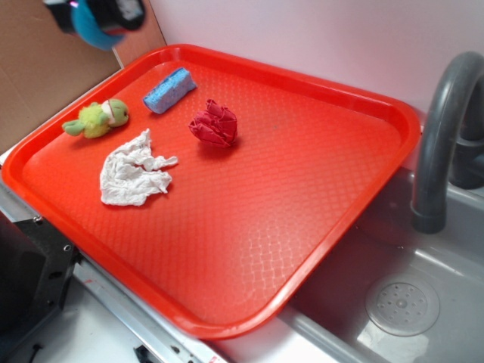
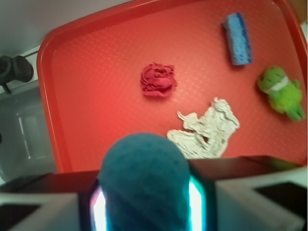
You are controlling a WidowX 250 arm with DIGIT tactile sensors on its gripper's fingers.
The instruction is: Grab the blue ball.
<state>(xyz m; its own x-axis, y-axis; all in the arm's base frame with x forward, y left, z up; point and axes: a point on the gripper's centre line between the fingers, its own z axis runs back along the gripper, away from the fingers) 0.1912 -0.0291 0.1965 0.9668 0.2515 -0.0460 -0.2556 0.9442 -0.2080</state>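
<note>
Blue ball [image 2: 144, 183] is pinched between the jaws of the gripper [image 2: 144, 202], filling the near middle of the wrist view and bulging up past the pads on both sides. In the exterior view it's seen as a teal blob [image 1: 92, 29] tucked under the gripper [image 1: 94, 19] at the far left corner, lifted off the surface.

Everything else is laid out below it, biggest first: the red tray [image 1: 340, 219] covering most of the scene, with a grey sink [image 1: 423, 287] and faucet [image 1: 442, 128] off to the right. A crumpled white cloth [image 1: 134, 170] is seen near left on the tray, then the light-blue sponge [image 1: 169, 89] at the far left, the red wad [image 1: 214, 124] mid-tray, and a small green plush frog [image 1: 98, 119].

Knitted and bumpy, so it's probably light, soft and squashy, not slippery. A hold across the widest middle is judged safest.
</note>
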